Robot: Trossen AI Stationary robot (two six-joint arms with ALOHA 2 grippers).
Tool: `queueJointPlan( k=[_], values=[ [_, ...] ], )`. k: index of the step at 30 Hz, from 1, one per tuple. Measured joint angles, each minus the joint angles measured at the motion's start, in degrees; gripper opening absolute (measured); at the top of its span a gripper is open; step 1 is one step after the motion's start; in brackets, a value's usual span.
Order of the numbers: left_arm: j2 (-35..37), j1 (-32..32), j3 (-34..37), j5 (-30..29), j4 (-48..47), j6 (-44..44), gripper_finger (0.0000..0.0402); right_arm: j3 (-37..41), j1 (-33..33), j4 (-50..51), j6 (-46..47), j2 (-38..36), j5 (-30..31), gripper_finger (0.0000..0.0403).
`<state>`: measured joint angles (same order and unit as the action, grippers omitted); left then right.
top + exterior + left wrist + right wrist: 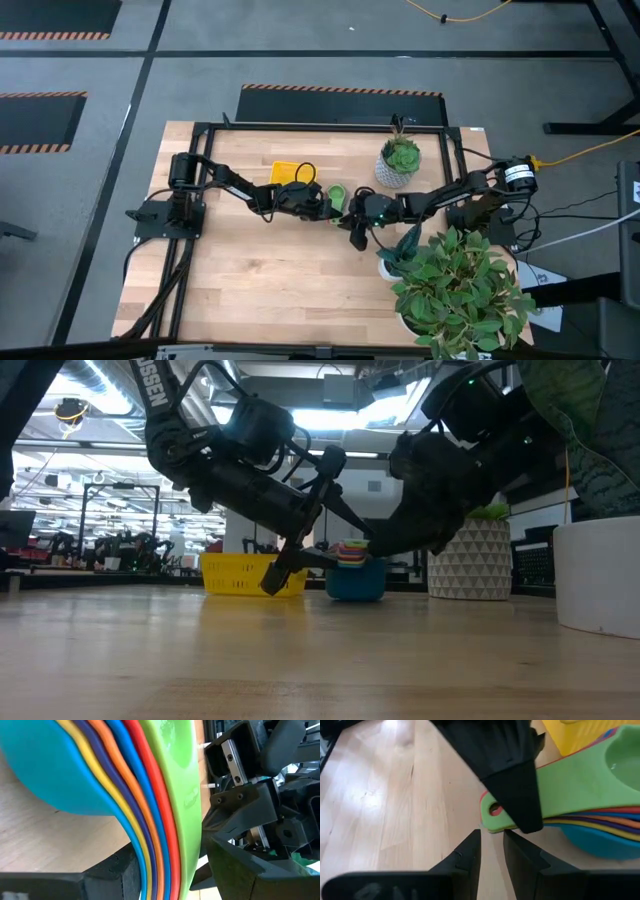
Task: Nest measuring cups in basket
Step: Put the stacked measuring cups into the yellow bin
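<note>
The measuring cups are nested in one stack, green on top and light blue at the bottom. The stack stands on the table just right of the yellow basket, outside it. In the low view the stack stands beside the basket. My left gripper is part open around the stacked handles. My right gripper is empty and shut but for a narrow slit. It is just beyond the handles' free end, on the near side. My left gripper has the stacked handles between its two fingers. One finger lies across the green top handle near its free end, by the hanging hole. The fingers come slanting down from the table's left. The bottom blue cup rests on the table.
A white patterned pot with a succulent stands behind and to the right of the cups. A large leafy plant in a white pot fills the near right corner. Bare wood lies at the near left. A black frame runs along the table's edges.
</note>
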<state>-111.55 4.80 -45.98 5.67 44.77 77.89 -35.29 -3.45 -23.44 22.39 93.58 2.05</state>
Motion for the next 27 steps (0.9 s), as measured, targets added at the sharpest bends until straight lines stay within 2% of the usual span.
queueJointPlan(
  k=[5,27],
  values=[
    [0.0,0.0,0.0,0.0,-0.02,-0.03,0.0189,0.0,-0.58,0.02,-0.22,0.0,-0.71,0.0087],
    [0.0,0.0,0.0,-0.02,0.38,-0.6,0.0087,0.04,-2.86,2.8,1.31,0.0,-0.75,0.0087]
  ],
)
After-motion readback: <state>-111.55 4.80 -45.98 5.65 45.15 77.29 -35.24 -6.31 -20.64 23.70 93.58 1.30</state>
